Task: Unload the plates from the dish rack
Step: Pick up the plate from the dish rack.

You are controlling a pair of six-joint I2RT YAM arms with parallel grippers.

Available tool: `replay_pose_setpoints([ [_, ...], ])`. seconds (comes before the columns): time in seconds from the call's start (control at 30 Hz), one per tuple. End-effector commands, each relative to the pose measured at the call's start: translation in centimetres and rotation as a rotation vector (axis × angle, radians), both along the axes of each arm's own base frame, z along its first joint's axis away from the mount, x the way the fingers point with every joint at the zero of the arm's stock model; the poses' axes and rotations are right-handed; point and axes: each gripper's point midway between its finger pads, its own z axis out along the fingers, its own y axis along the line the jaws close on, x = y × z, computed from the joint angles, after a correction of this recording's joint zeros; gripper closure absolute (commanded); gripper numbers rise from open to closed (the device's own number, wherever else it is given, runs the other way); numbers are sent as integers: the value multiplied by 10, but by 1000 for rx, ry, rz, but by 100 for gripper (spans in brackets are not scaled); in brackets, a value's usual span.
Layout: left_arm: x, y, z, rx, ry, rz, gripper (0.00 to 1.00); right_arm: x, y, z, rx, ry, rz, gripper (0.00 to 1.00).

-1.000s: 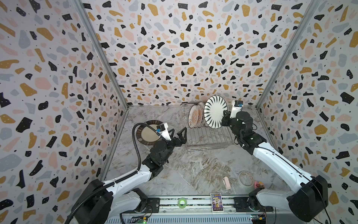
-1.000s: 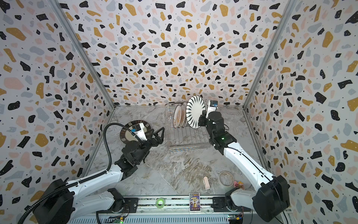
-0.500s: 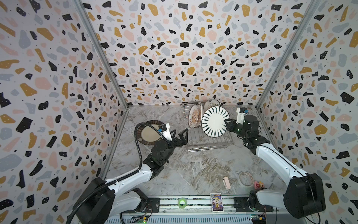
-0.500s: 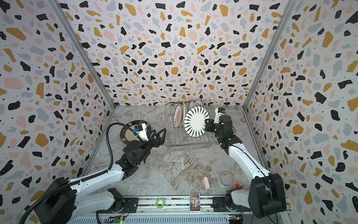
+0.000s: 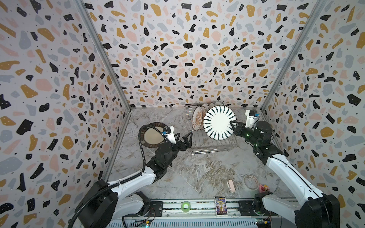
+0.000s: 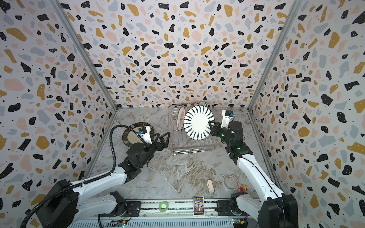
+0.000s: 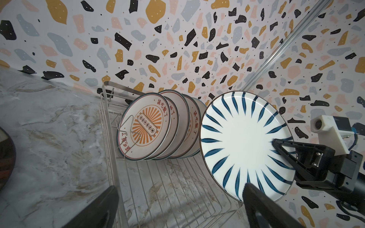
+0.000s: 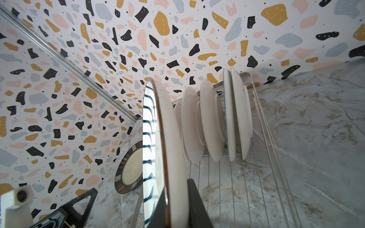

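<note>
Left wrist: rack (image 7: 158, 187) holds plates (image 7: 145, 126); right end effector (image 7: 276, 143) clamps striped plate (image 7: 243, 144), left end effector (image 5: 184, 135) gapes.

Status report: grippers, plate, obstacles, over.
Right gripper shut on round white dark-striped ceramic plate, over silver wire dish rack. Left gripper open, empty, beside rack. No obstacle seen.

Left arm (image 5: 134, 179) stretches forward and inward, jaws spread wide (both tips show in its wrist view). Right arm (image 5: 286, 171) reaches forward, wrist bent inward, jaws clamped close.
</note>
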Motion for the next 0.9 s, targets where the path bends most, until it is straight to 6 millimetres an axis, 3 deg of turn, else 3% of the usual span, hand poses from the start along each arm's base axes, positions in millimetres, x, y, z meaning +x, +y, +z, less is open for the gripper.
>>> replay_pose_setpoints([
  [0.0,-12,-1,18,-34,-64,-58,0,-18,6,63,92,-191,62,93],
  [0.17,-17,7,25,-134,-82,-144,0,-28,19,66,146,-189,155,93],
  [0.47,-35,-26,53,-286,-134,-405,0,-40,49,63,207,-170,301,93],
  [0.63,-30,-29,47,-285,-102,-400,3,-44,67,56,241,-156,367,93],
  [0.87,-31,-30,43,-356,-46,-412,32,-49,88,52,272,-145,452,92],
])
